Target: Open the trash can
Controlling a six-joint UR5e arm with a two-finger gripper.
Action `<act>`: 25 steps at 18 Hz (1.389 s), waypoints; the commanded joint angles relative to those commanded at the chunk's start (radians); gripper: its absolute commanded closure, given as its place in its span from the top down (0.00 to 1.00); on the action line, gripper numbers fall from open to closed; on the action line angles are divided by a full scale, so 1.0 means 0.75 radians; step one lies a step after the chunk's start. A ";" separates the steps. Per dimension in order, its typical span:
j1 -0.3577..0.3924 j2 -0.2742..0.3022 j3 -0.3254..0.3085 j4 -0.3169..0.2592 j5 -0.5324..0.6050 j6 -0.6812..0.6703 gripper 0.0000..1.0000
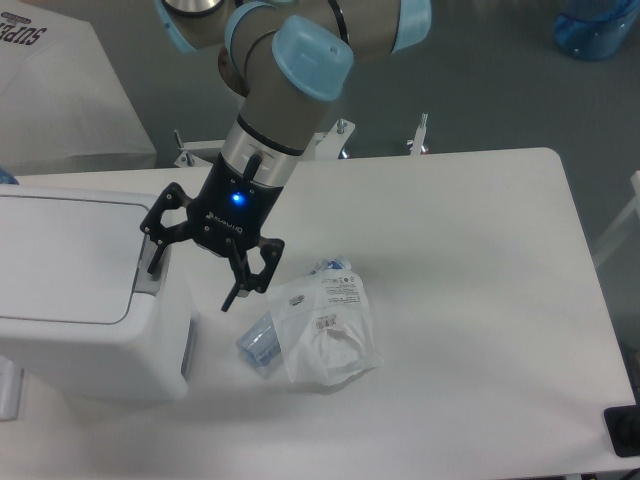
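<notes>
The trash can fills the left side of the table, a boxy white bin with its flat lid lying shut. Its grey tab sits at the lid's right edge, directly under the gripper's left-hand finger, whose tip is at or just above the tab; whether they touch cannot be told from this angle. The gripper hangs from the arm with its two black fingers spread wide apart and nothing between them, a blue light glowing on its body. Its other finger points down past the bin's right wall, over bare table, with the tip clear of the bin. Just to the right of that finger and a little lower lies a clear packet with a printed label, flat on the table, and a small blue cup-like piece shows at its left end, near the fingertip but apart from it.
</notes>
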 joint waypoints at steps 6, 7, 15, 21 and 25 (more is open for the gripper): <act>0.000 -0.002 -0.002 0.000 0.000 0.000 1.00; 0.000 -0.002 -0.002 0.000 0.000 0.000 1.00; 0.006 0.016 0.041 0.000 0.000 0.000 1.00; 0.059 -0.035 0.141 0.006 0.000 0.018 1.00; 0.141 -0.135 0.180 0.010 0.041 0.076 1.00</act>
